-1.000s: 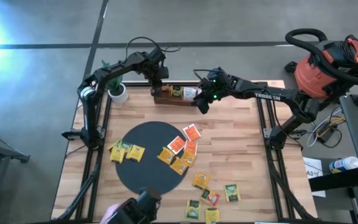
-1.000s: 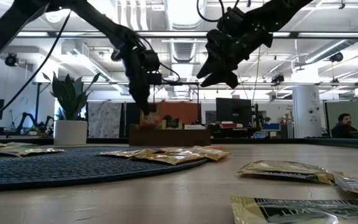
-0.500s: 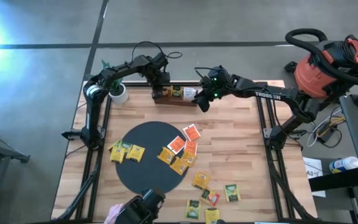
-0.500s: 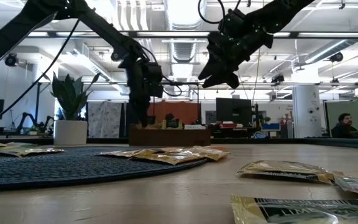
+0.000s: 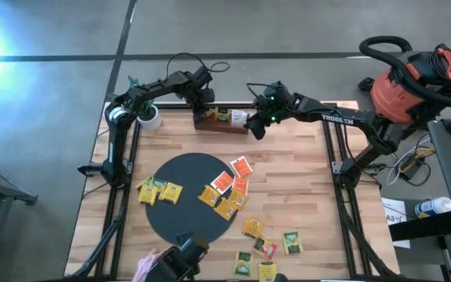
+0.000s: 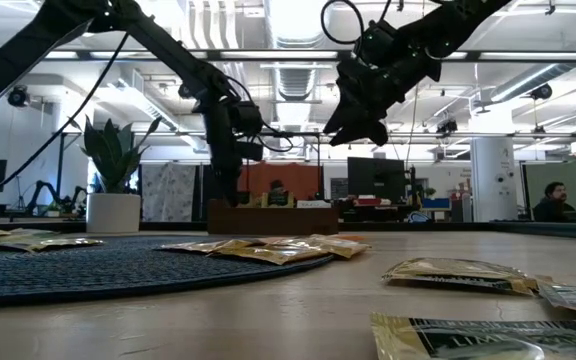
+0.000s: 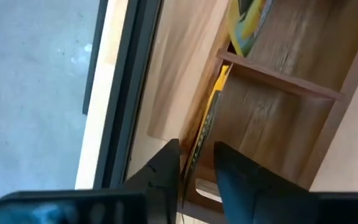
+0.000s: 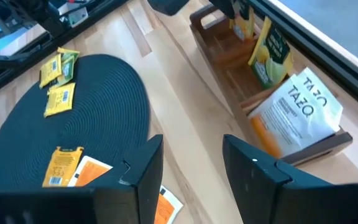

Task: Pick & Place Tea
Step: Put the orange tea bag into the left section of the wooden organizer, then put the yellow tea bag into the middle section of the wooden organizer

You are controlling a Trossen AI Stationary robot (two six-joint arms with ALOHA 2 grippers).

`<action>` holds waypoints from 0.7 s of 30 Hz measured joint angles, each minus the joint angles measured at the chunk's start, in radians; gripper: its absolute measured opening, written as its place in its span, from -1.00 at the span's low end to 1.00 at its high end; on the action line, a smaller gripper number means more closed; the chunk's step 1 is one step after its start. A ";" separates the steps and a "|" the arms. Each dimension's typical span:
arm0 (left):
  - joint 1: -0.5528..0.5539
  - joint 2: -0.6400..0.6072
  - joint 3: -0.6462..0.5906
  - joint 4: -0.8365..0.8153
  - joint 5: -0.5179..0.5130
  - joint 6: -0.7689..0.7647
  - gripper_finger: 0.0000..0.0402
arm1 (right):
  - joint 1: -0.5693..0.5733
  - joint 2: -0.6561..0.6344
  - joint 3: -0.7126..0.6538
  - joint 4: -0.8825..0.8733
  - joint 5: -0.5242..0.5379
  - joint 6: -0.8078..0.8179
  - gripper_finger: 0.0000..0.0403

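Butcher-block table (image 5: 288, 196), black round mat (image 5: 186, 200) strewn with tea packets (image 5: 225, 188). Left gripper (image 5: 200, 106) over wooden tray (image 5: 221, 124), fingers (image 7: 166, 171) parted astride upright yellow packet (image 7: 209, 115). Right gripper (image 5: 257, 129) open, empty, by tray's other end.

"TAZO" on white packet (image 8: 297, 112), "TROSSEN" on right arm (image 5: 337, 120)

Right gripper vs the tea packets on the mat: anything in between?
No. In the right wrist view, only bare table and the black mat lie between the right gripper and the tea packets.
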 joint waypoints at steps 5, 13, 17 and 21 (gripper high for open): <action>-0.002 -0.001 0.002 0.001 -0.109 0.005 -0.45 | 0.000 0.000 -0.018 0.000 -0.001 0.003 -0.21; -0.008 -0.082 0.036 0.028 -0.143 -0.021 -0.44 | 0.000 0.000 -0.025 0.006 -0.002 0.003 -0.22; -0.026 -0.139 0.042 0.027 -0.137 -0.107 -0.44 | 0.000 0.000 -0.025 0.022 -0.003 0.003 -0.23; -0.067 -0.219 0.021 -0.009 0.013 -0.349 -0.44 | -0.002 0.000 -0.021 0.023 -0.003 0.003 -0.25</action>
